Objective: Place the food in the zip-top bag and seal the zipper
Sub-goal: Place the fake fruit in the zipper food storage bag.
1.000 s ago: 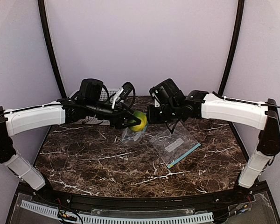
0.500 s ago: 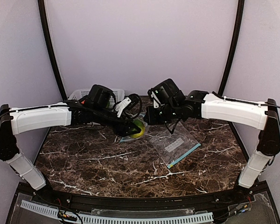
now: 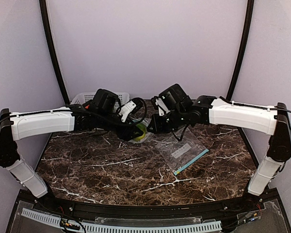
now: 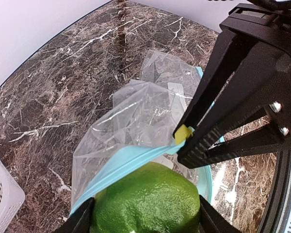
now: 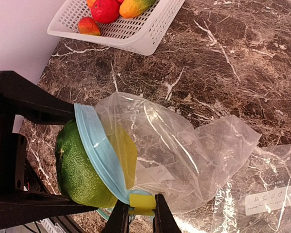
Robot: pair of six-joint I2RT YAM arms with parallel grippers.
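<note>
Left gripper (image 4: 144, 224): held green fruit (image 4: 145, 194), jaws wide.
Right gripper (image 5: 141, 216): pinched bag (image 5: 184, 150) rim.
Risk: fruit might snag rim, tugging it free.

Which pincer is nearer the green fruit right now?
Left. The left pincer is clamped around the green fruit, at the mouth of the zip-top bag. The right pincer pinches the yellow tab on its blue rim, right beside the fruit.
</note>
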